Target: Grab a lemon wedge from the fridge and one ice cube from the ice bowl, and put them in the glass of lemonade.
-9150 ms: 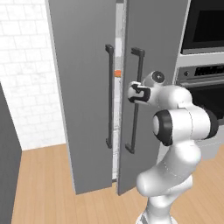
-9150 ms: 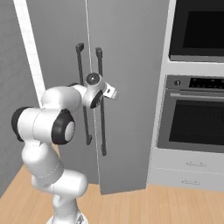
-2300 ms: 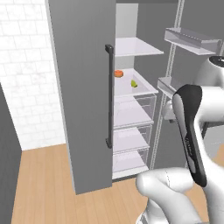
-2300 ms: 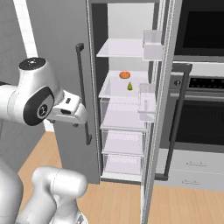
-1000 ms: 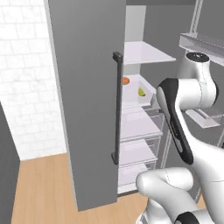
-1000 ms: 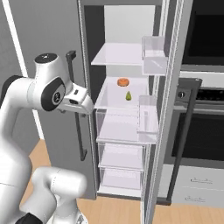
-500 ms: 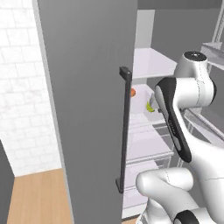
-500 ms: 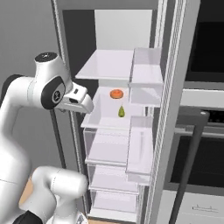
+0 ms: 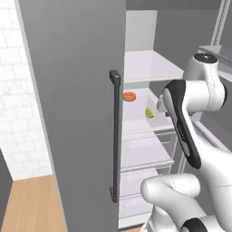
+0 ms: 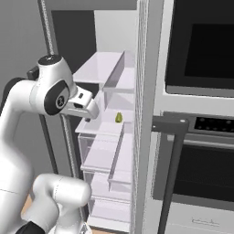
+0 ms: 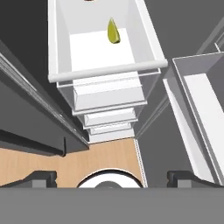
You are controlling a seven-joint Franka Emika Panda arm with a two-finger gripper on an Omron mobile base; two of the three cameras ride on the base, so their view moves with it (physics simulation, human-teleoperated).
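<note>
Lemon wedge (image 11: 113, 30) is sitting on a white shelf (image 11: 100, 52) inside the open fridge (image 9: 72, 90), toward the back, and it is lying straight ahead of the claw (image 11: 112, 178) along the hand's line of sight, well apart from the fingertips (image 11: 41, 178). In the hand view the wedge is standing roughly on end, long axis running up the frame, pointed tip away from the claw. In the left base view the wedge (image 9: 149, 113) is showing just beside the arm's forearm, with a flat round orange item (image 9: 129, 96) farther back and to the left on the same shelf; in the right base view the wedge (image 10: 118, 117) is lying past the hand, deeper into the shelf. The claw is standing spread to its widest, gripping nothing and touching nothing; both fingertips are framing bare floor and shelf fronts. My read: the reach is still needing a forward push over the shelf's front lip (image 11: 105, 72) and the jaws are needing to straddle the wedge across its narrow width, not along its length. Risk I'm seeing: clipping that lip on the way in, or nudging the wedge over.
</note>
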